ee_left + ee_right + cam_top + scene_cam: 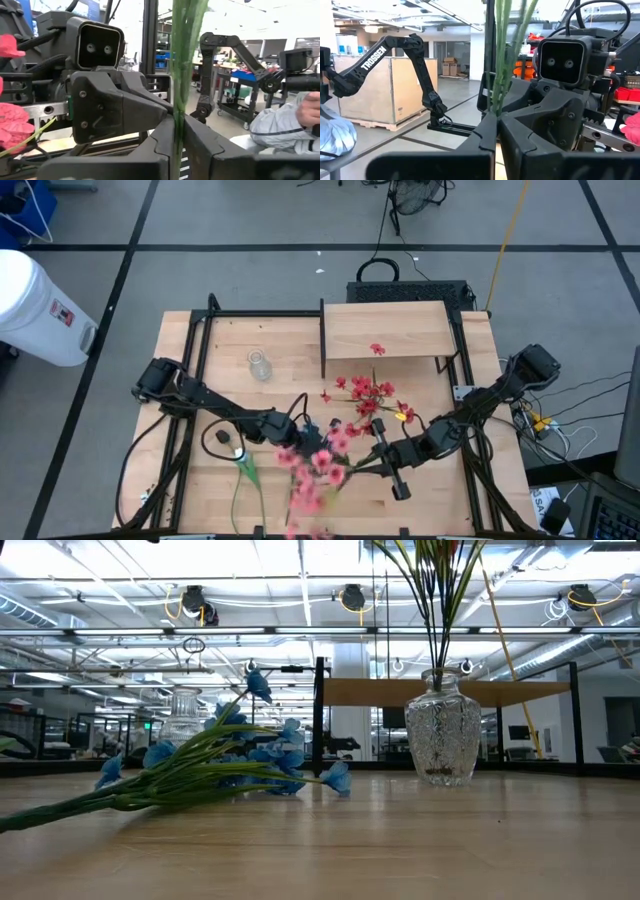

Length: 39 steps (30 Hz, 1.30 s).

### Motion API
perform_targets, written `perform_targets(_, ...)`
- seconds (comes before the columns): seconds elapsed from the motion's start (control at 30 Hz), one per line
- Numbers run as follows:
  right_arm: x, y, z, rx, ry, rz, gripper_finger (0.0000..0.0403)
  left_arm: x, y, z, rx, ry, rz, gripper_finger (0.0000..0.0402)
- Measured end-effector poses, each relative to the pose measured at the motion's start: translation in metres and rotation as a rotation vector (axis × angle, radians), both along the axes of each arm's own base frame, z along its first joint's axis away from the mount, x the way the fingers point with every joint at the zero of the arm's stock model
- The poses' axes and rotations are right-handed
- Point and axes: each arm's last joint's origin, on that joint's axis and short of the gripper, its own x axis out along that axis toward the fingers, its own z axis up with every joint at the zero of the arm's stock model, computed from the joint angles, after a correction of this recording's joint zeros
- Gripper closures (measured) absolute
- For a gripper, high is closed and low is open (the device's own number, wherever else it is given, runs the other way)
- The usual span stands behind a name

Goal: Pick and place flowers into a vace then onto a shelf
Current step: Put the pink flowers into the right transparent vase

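A bunch of red-pink flowers [322, 465] stands in a cut-glass vase [440, 735] at mid-table. Its green stalks [437, 610] rise out of the low view, and the blossoms hide the vase in the high view. My left gripper [322, 438] and my right gripper [362, 448] face each other in the air in front of the vase, both shut on the stalks of a separate pink bunch. More red blossoms [368, 398] spread toward the shelf [385, 330]. A blue bunch [215, 765] lies flat on the table. My left gripper pinches the bundle of green stalks [177, 125] between its two fingers, coming level from the table's left with the fingers across the stalks. The stalks run upright through the hold. My right gripper pinches the same stalks [496, 102] between its two fingers, level from the table's right and across them. The stalks stand upright, and their lower ends are in the air.
A small glass jar [260, 365] stands left of the shelf's dark upright panel [322, 340]. One red blossom [377, 348] of the bunch in the vase shows over the shelf board. The blue bunch's stalks [240, 480] trail to the near edge. A person in a pale sleeve [285, 125] is at the table's near side.
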Motion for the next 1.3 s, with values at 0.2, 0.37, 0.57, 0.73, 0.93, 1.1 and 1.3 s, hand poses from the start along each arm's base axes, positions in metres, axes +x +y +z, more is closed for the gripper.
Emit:
perform_targets(0.2, -0.001, -0.001, 0.001, -0.002, 0.025, 0.003, 0.0402, 0.000, -0.002, -0.001, 0.032, -0.013, 0.030, 0.0389)
perform_targets(0.37, -0.003, 0.001, -0.001, -0.004, 0.050, 0.010, 0.0383, -0.001, -0.005, -0.001, 0.037, -0.014, 0.046, 0.0390)
perform_targets(0.57, -0.009, 0.001, -0.001, -0.024, 0.139, 0.017, 0.0346, -0.001, -0.007, -0.004, 0.050, -0.002, 0.057, 0.0391)
perform_targets(0.73, -0.009, 0.001, -0.005, -0.027, 0.187, 0.006, 0.0308, -0.003, -0.006, 0.002, 0.042, -0.028, 0.058, 0.0391)
perform_targets(0.93, -0.009, 0.000, -0.011, -0.014, 0.258, 0.002, 0.0266, -0.003, -0.007, 0.001, 0.049, -0.028, 0.070, 0.0391)
perform_targets(1.1, -0.009, 0.000, -0.010, 0.002, 0.251, 0.004, 0.0252, -0.003, -0.006, 0.002, 0.040, -0.033, 0.088, 0.0390)
perform_targets(1.3, -0.008, -0.002, -0.012, 0.020, 0.272, -0.005, 0.0250, -0.004, -0.008, 0.004, 0.049, -0.057, 0.093, 0.0391)
